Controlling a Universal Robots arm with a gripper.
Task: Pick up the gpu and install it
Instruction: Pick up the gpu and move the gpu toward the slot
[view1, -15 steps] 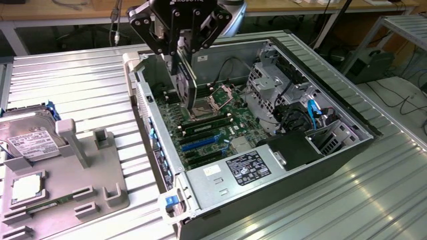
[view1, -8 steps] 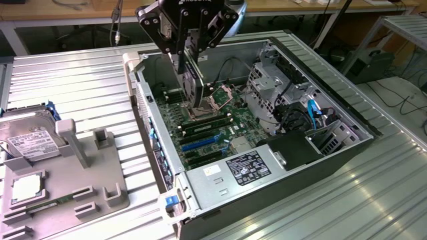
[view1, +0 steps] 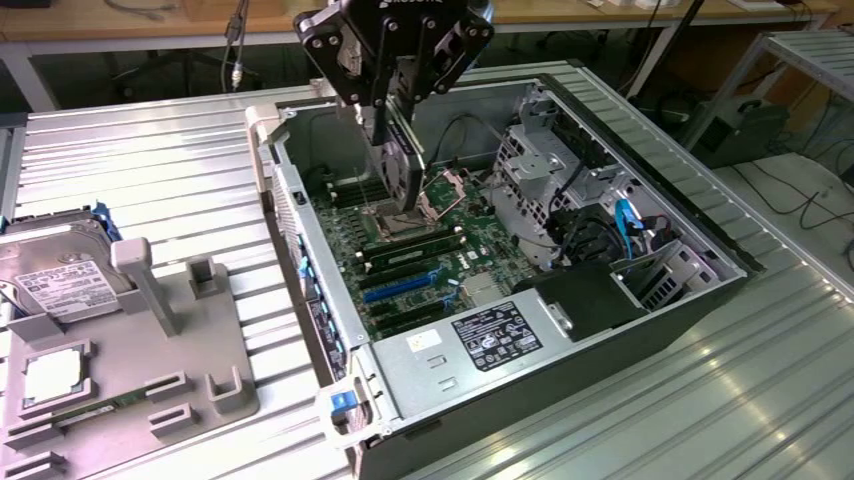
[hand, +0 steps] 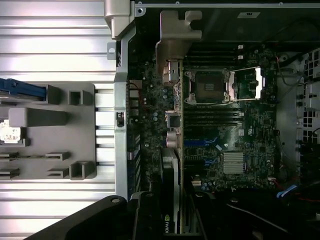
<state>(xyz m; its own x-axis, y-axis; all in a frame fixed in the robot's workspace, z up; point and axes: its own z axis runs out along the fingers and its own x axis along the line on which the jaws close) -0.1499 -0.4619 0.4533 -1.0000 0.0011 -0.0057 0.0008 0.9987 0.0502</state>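
Observation:
The gpu (view1: 398, 155), a thin dark card, hangs on edge above the open computer case (view1: 694, 255). My gripper (view1: 387, 105) is shut on the card's upper edge. The card's lower end is over the motherboard (view1: 447, 255), near the CPU socket (view1: 400, 222) and above the blue expansion slots (view1: 400, 290). In the wrist view the gpu (hand: 173, 130) shows edge-on with its silver bracket (hand: 175, 40) at the far end. There the gripper (hand: 170, 210) clamps the near end, and the blue slots (hand: 202, 142) lie just beside the card's line.
A grey fixture (view1: 160, 360) on the exterior view's left holds a hard drive (view1: 54, 270), a CPU (view1: 54, 375) and a memory stick (view1: 80, 408). Inside the case are the power supply (view1: 501, 335), drive cages (view1: 541, 170) and cables (view1: 627, 225). Ribbed metal table (view1: 747, 400) surrounds everything.

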